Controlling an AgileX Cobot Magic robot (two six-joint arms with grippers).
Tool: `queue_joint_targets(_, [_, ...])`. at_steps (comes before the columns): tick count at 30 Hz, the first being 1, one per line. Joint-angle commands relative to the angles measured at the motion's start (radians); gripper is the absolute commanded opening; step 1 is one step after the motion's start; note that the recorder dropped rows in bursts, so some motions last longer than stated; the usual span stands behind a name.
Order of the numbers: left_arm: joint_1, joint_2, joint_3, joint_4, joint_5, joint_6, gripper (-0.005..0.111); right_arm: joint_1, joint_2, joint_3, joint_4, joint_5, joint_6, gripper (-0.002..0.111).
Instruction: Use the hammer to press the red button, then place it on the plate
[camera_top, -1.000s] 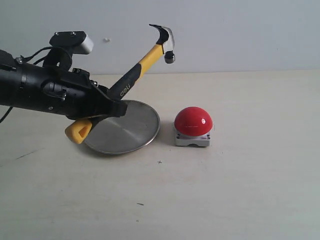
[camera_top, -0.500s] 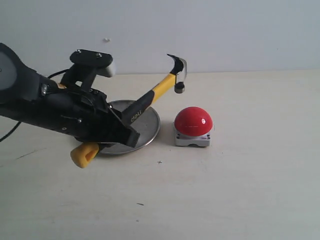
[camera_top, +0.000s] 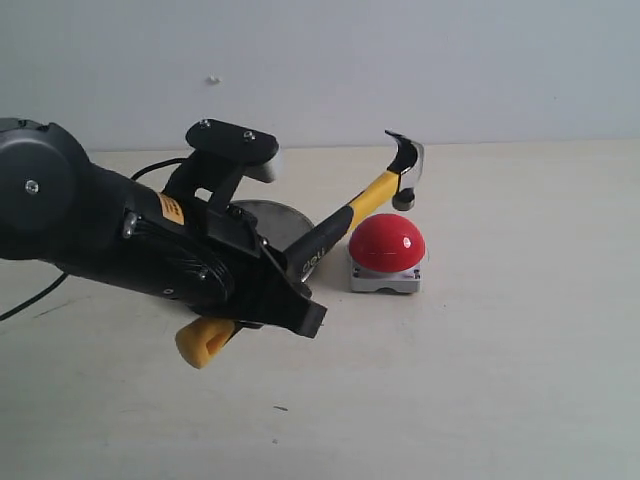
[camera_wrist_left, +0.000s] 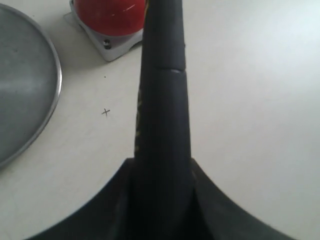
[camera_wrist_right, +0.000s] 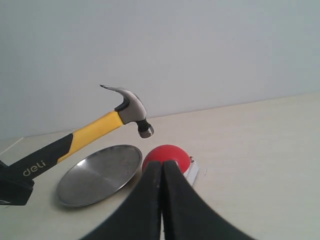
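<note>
Pressing of the red button (camera_top: 387, 242) is judged to be the step in hand; contact is not yet made.

Hammer (camera_top: 368, 198): held in the air by its black grip, which is grasped between the jaws of the left gripper (camera_top: 288, 292). The handle is tilted up to the right, with the yellow looped end low at the near left and the steel head high at the right. The striking face is pointed down, close above the red dome. A gap between face and dome is seen in the right wrist view.

Plate (camera_top: 300, 222): lying on the surface (camera_top: 500, 350) just left of the button, largely hidden behind the left arm. Nothing is seen on its visible part.

Right gripper (camera_wrist_right: 162, 190): jaws clenched together on nothing, held high on the near side of the button, well clear of the work.

Next move, as judged: the head is to be lowered onto the crown of the dome, kept centred so that it is not deflected down the glossy curve. The hammer is then to be carried left and laid on the plate.
</note>
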Motion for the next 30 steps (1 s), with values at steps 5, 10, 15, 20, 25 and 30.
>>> queue_joint_targets(5, [-0.038,-0.022,0.096,-0.025,-0.396,-0.079,0.000,0.000,-0.005,0.005,-0.007,0.001,-0.009,0.000])
queue_joint_targets(10, [-0.047,0.001,0.100,-0.038,-0.409,-0.088,0.000,0.000,-0.005,0.005,-0.007,-0.001,-0.009,0.000])
queue_joint_targets(15, [-0.077,0.034,0.100,-0.042,-0.444,-0.092,0.000,0.000,-0.005,0.005,-0.007,-0.001,-0.009,0.000])
queue_joint_targets(20, [-0.077,0.034,0.100,-0.047,-0.477,-0.092,0.000,0.000,-0.005,0.005,-0.007,-0.001,-0.009,0.000])
queue_joint_targets(25, [-0.077,-0.016,0.086,-0.047,-0.511,-0.086,0.000,0.000,-0.005,0.005,-0.007,-0.001,-0.007,0.000])
queue_joint_targets(30, [-0.077,-0.048,0.055,-0.032,-0.507,-0.081,0.000,0.000,-0.005,0.005,-0.007,-0.001,-0.007,0.000])
